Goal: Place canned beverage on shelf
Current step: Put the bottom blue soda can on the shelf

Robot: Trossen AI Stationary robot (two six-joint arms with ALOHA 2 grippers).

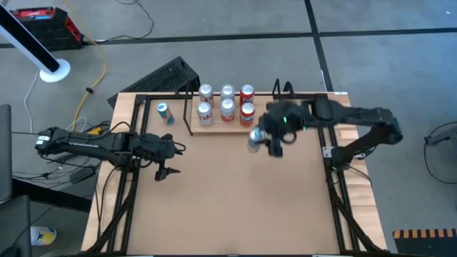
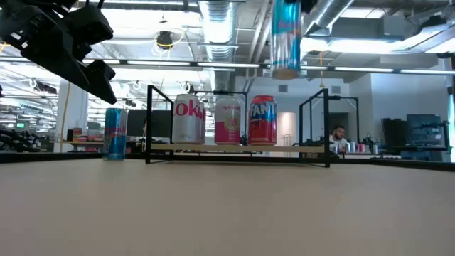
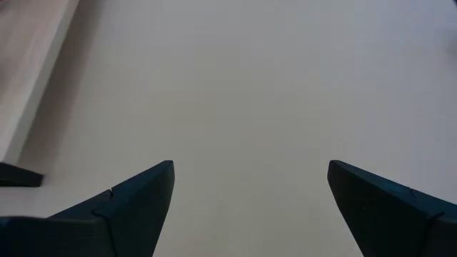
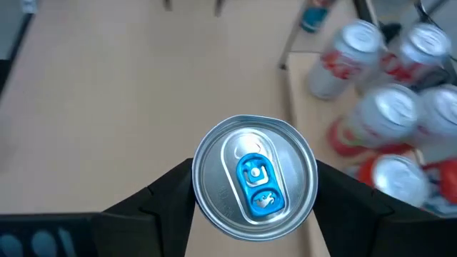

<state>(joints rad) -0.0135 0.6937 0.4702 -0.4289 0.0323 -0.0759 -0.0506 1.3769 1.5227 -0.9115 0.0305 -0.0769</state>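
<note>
A slim blue can [image 4: 255,176] was gripped between the fingers of the right gripper [image 1: 265,140] and held well above the surface [image 1: 235,193], near the shelf [image 1: 191,126]. Six cans stood on the shelf; "oke" [image 2: 188,119] and "Fan" [image 2: 262,120] could be read. The left gripper [image 3: 246,207] hung over bare surface, fingers wide apart and empty.

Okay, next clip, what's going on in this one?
The right gripper holds a slim can with a blue tab, lifted clear of the table just in front of the shelf. Six cans already stand on the shelf in two rows, and a blue can stands on the table off its left end. The left gripper waits open and empty over the table's left side.
</note>
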